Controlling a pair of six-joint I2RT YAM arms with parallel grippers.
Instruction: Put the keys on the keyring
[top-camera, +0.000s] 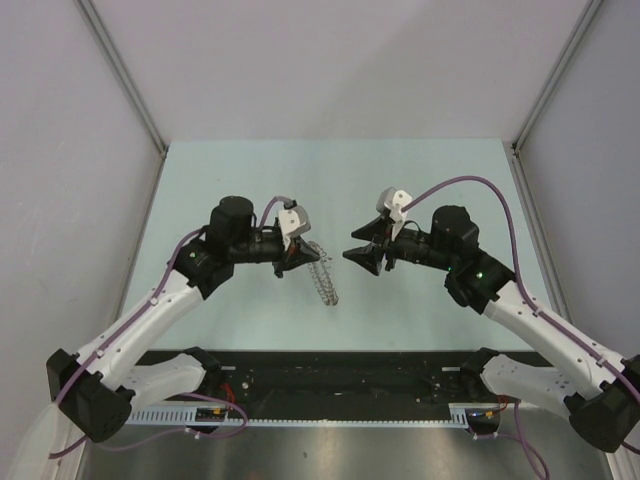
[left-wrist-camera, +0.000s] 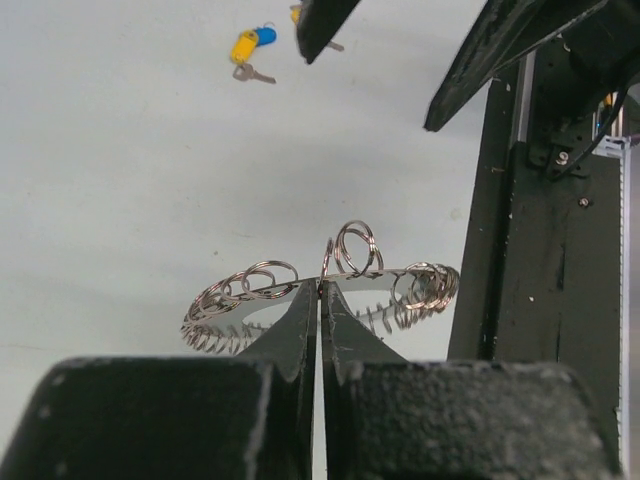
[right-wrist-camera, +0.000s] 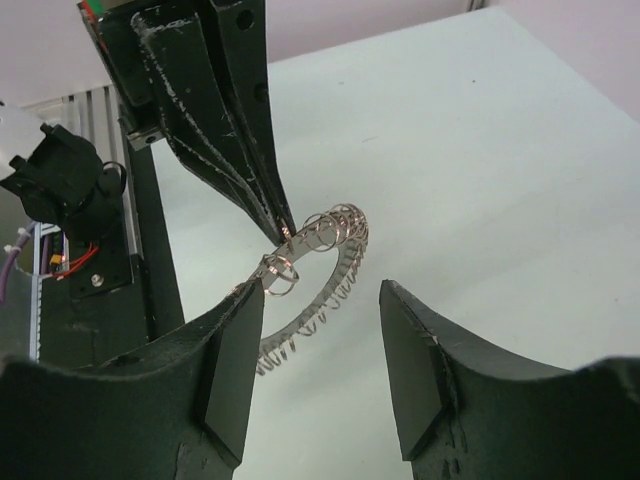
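The keyring (top-camera: 325, 278) is a large silvery ring strung with many small wire loops. My left gripper (top-camera: 298, 260) is shut on its rim and holds it above the table. In the left wrist view the closed gripper (left-wrist-camera: 322, 288) pinches the top edge of the keyring (left-wrist-camera: 250, 290). My right gripper (top-camera: 360, 256) is open and empty, facing the ring from the right, a short gap away. In the right wrist view the open gripper (right-wrist-camera: 322, 370) frames the keyring (right-wrist-camera: 345, 235). Keys with yellow and blue heads (left-wrist-camera: 250, 44) lie on the table beyond the ring. They are hidden in the top view.
The pale green table (top-camera: 250, 180) is walled in by grey panels at the back and sides. A black rail with cable trays (top-camera: 340, 385) runs along the near edge by the arm bases. In the left wrist view my right arm's fingers (left-wrist-camera: 320, 25) hang over the keys.
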